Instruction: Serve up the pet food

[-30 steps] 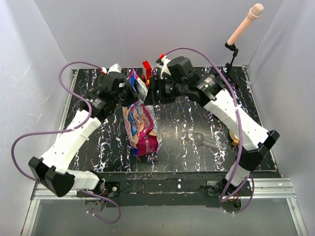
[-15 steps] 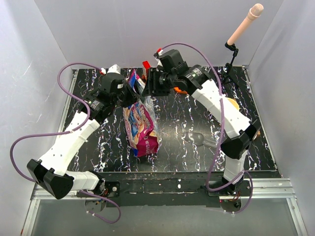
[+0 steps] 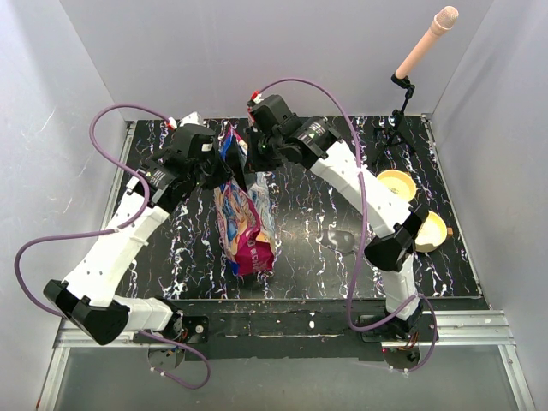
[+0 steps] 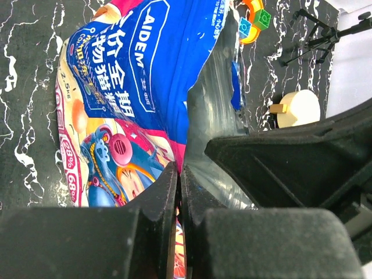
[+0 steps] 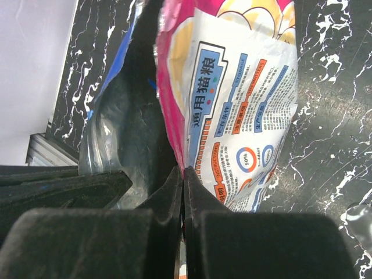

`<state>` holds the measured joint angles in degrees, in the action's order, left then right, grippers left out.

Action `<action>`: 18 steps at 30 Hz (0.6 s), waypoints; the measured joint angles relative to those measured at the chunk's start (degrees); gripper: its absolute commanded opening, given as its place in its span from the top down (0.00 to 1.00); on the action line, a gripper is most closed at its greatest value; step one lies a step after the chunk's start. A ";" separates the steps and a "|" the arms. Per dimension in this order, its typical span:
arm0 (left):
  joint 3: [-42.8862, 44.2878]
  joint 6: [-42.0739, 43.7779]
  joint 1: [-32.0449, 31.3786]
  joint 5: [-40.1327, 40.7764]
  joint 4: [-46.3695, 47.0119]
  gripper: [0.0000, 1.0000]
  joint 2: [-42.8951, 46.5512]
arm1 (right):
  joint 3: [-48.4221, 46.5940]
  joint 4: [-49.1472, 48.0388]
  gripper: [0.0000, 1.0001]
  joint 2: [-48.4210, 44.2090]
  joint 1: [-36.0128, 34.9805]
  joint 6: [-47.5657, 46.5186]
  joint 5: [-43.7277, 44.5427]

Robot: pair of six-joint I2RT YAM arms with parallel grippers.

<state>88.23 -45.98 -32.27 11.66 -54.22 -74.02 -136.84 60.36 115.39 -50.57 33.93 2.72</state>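
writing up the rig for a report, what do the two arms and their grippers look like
Both the left arm and right arm have smooth white shells joined by chunky black joints. A purple cable loops loosely along each. The left gripper and right gripper are matte black, with thick blocky fingers.

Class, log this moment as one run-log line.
left gripper: shut on bag rim | right gripper: shut on opposite rim | bag mouth: parted | pour: not started

Left gripper (image 4: 179, 174) pinching the opened edge of the bag (image 4: 128, 75).
Jaws closed on the film; toy blocks (image 4: 257, 18) and a tripod (image 4: 317, 38) lie beyond.
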 measured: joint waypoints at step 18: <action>2.08 1.09 -0.48 0.74 1.05 0.81 -2.29 | 4.00 -2.60 0.99 -3.15 -1.70 -1.25 -0.07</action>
<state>90.30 -44.88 -32.75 12.40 -53.17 -76.31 -132.84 57.76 112.25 -52.27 32.69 2.66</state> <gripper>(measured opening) 0.391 0.024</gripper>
